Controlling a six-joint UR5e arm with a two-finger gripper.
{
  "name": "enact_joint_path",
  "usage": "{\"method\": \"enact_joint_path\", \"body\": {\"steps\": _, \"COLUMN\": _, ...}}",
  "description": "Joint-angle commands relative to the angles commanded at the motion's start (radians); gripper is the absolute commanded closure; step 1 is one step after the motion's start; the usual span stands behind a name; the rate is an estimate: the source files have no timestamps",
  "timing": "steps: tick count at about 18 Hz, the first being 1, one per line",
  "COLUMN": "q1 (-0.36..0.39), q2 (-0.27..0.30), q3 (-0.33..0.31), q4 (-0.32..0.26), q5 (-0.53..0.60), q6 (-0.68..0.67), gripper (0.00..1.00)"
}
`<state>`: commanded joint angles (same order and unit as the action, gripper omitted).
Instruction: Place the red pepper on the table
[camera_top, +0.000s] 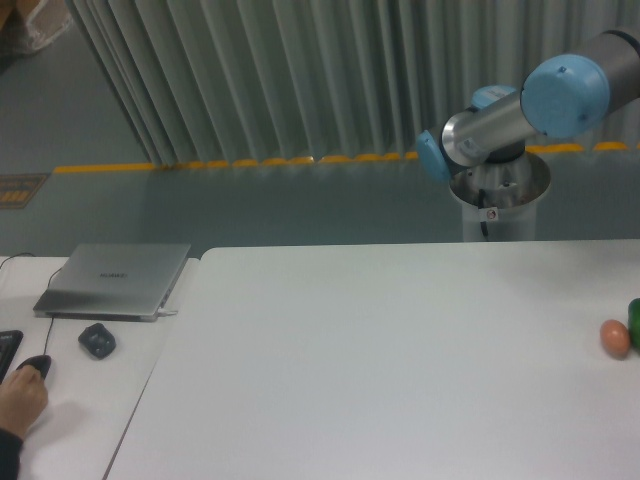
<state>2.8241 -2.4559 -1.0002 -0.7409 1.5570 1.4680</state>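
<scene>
While your arm (520, 115) reaches up and off the right edge of the view, its gripper and fingers lie outside the picture, so you cannot tell whether they are released or clenched, and no place can be fixed relative to them. What you do see of the arm is a grey link with pale blue joint caps, rising from a round pedestal (497, 205) behind the far edge of the table (380, 360). That table is the broad white top filling most of the view. Left of it, touching its edge, stands a narrower white desk (90, 400) with a closed grey laptop (115, 280), a small dark object (97, 341) just in front of the laptop, and a black mouse (35, 365) covered partly by a person's hand (22, 402) at the lower left corner. Near the table's right edge rests an orange-brown egg-like ball (615, 338), and just beside it, cut by the frame, a dark green item (634, 322). You cannot find the red pepper anywhere in this view; it is not on the visible tabletop.
</scene>
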Motion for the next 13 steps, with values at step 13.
{"method": "enact_joint_path", "body": {"steps": 13, "q1": -0.005, "q2": 0.077, "q3": -0.066, "q4": -0.023, "q5": -0.155, "q6": -0.172, "gripper": 0.00}}
